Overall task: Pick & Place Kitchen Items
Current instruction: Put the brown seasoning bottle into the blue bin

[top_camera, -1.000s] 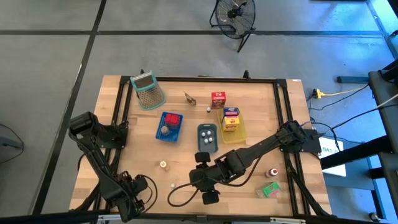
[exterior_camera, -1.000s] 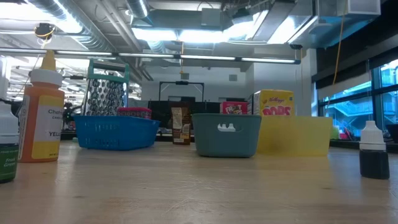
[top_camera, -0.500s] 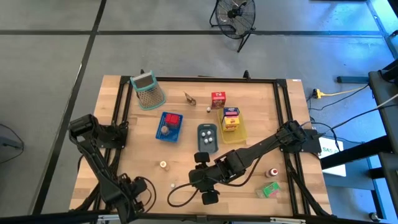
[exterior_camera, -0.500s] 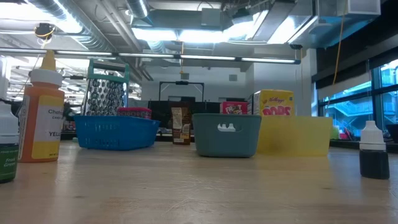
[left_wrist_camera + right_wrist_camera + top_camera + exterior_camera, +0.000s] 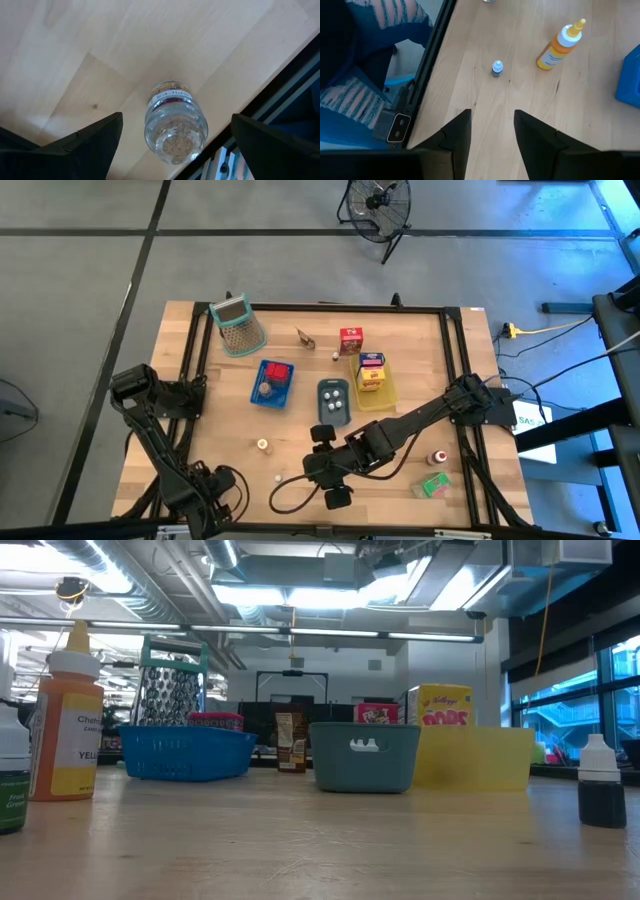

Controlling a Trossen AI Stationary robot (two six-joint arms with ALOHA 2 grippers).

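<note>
L gripper [image 5: 172, 145] wide over clear jar [image 5: 175, 122], seen by L wrist cam.

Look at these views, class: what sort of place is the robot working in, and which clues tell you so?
Probably a robotics lab or industrial workspace, not a home kitchen. The wooden table with a black metal frame stands on a grey concrete floor, a black floor fan sits nearby, and exposed ceiling ducts with strip lights run overhead.

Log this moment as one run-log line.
left gripper: open, above clear spice jar at table edge | right gripper: open, empty, over bare table | small white-capped bottle ahead
</note>
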